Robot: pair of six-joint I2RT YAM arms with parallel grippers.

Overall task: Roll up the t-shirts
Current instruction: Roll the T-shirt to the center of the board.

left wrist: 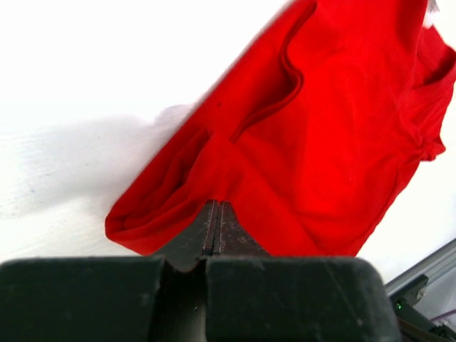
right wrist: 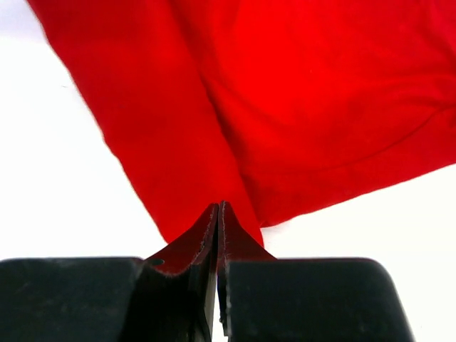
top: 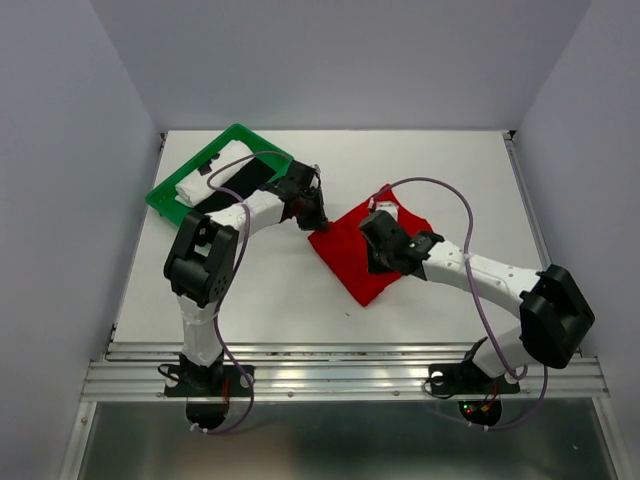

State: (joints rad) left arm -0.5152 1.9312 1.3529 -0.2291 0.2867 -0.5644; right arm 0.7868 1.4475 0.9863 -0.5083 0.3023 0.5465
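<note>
Red t-shirt (top: 345, 258) folded flat, a gripper pinched shut on it at each side.
Left gripper (left wrist: 215, 210): jaws pressed together on the cloth's edge, and the shirt spreads ahead and to their right. Right gripper (right wrist: 218, 210): jaws closed on a fold, with cloth fanning out ahead. From above the right arm covers part of the shirt; sleeves and collar can't be made out. Green tray (top: 192, 165) lies behind the left jaws, its contents partly hidden.

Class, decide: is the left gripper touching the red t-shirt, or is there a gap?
Touching. The left wrist view shows the left gripper shut on the near edge of the red t-shirt, cloth drawn into its tips.
</note>
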